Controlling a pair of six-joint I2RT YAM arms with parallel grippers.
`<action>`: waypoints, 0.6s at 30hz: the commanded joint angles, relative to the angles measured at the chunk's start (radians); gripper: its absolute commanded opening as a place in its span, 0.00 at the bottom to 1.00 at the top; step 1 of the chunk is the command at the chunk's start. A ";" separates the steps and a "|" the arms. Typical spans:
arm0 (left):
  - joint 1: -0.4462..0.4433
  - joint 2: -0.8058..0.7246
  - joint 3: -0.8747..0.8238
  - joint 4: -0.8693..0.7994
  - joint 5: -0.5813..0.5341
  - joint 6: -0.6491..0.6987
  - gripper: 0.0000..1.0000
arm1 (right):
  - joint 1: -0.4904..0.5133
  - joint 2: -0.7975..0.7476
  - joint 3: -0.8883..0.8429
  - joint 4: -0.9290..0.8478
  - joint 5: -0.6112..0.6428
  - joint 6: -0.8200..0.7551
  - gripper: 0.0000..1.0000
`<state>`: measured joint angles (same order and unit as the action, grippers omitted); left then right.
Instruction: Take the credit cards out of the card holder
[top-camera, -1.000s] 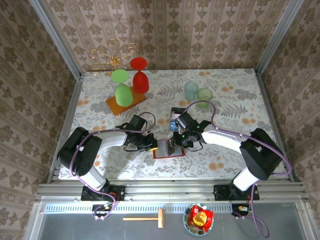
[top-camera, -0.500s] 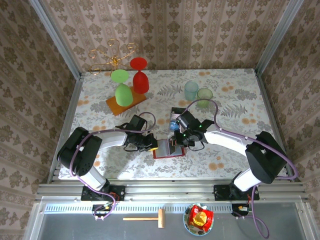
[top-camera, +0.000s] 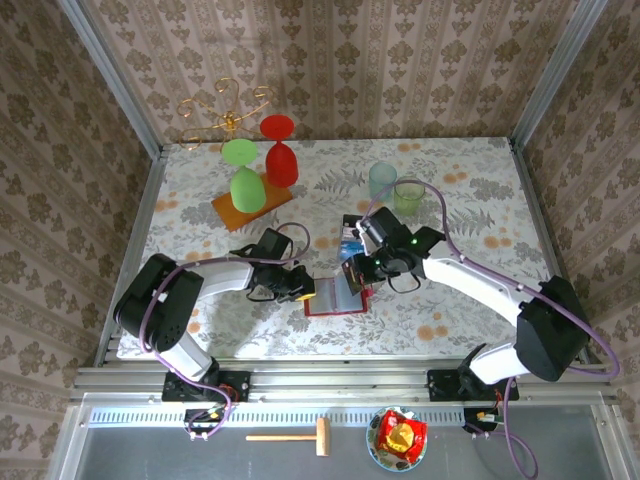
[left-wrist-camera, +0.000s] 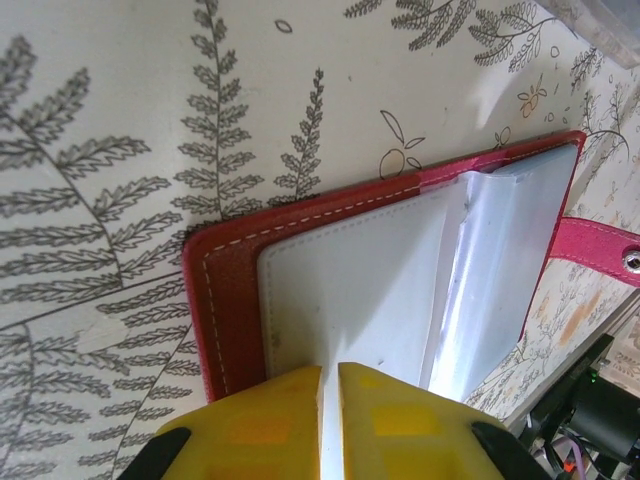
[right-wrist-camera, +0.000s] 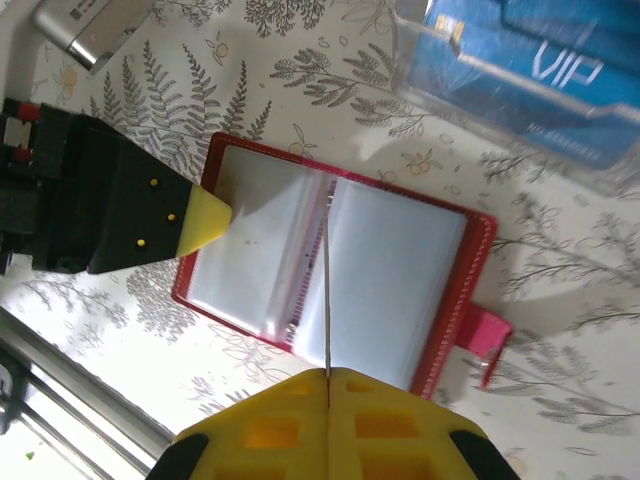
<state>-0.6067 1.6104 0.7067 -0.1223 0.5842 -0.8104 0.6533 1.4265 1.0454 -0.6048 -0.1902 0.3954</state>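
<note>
The red card holder lies open on the table, its clear pockets facing up and its red tab to one side. My right gripper is shut on a thin credit card, seen edge-on and held upright above the holder's fold. In the top view that gripper hangs over the holder's right half. My left gripper is slightly open, its yellow tips resting on the holder's left page, and shows at the holder's left edge. A blue card lies in a clear case beyond the holder.
An orange board with a green glass and a red glass stands at the back left, beside a gold wire rack. Two clear cups stand at the back middle.
My right arm has lifted and swung back to the right, bringing the pinched card up over the holder. The left gripper has stayed on the holder's left page.
</note>
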 joint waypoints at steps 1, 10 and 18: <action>0.010 0.000 0.020 -0.035 0.011 0.027 0.14 | -0.024 -0.021 0.055 -0.116 0.038 -0.240 0.00; 0.015 -0.049 0.018 -0.051 -0.003 0.024 0.18 | -0.094 -0.041 0.140 -0.247 0.034 -0.735 0.00; 0.015 -0.086 0.006 -0.053 -0.017 0.014 0.20 | -0.176 0.038 0.285 -0.320 0.024 -0.985 0.00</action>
<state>-0.5983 1.5566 0.7090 -0.1467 0.5777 -0.8074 0.4915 1.4322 1.2728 -0.8581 -0.1635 -0.4294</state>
